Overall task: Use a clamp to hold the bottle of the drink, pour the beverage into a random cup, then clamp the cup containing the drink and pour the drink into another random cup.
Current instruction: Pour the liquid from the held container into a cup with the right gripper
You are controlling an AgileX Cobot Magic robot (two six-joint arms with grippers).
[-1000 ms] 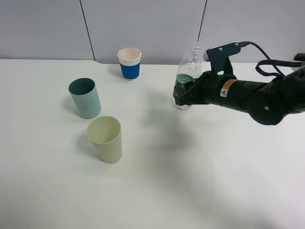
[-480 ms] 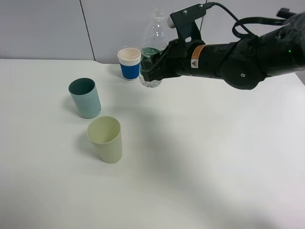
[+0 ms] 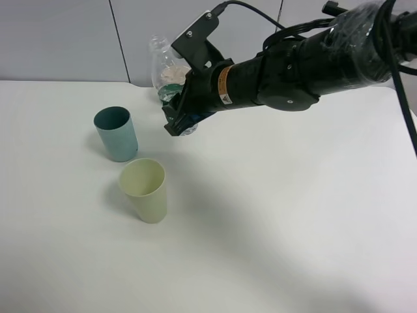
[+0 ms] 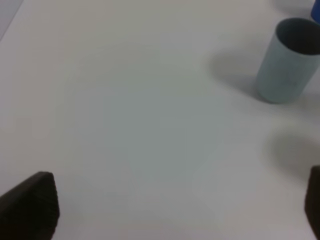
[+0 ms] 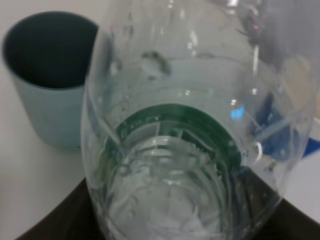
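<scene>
The bottle (image 3: 168,70) hangs in the air above the back of the counter (image 3: 293,228), leaning over with its neck up and toward the left of the high view. The right gripper (image 3: 184,115) has reached across the middle, and its fingers (image 5: 65,222) are clamped tight on the bottle's lower body, below the green label. The beverage (image 5: 165,200) is inside, though its level is hard to read through the clear, wrinkled plastic.

The teal cup (image 3: 116,134) stands upright near the bottle, down and to its left in the high view. The pale yellow-green cup (image 3: 143,190) stands just in front of the teal one, apart from it, and looks empty.

The left gripper (image 4: 172,207) hovers over bare counter, its fingers spread wide with nothing between them.

The step in hand seems to be carrying the bottle to the first pour, with nothing poured yet. Next, the neck has to come over the yellow-green cup's mouth, past the teal cup, before tipping further.
</scene>
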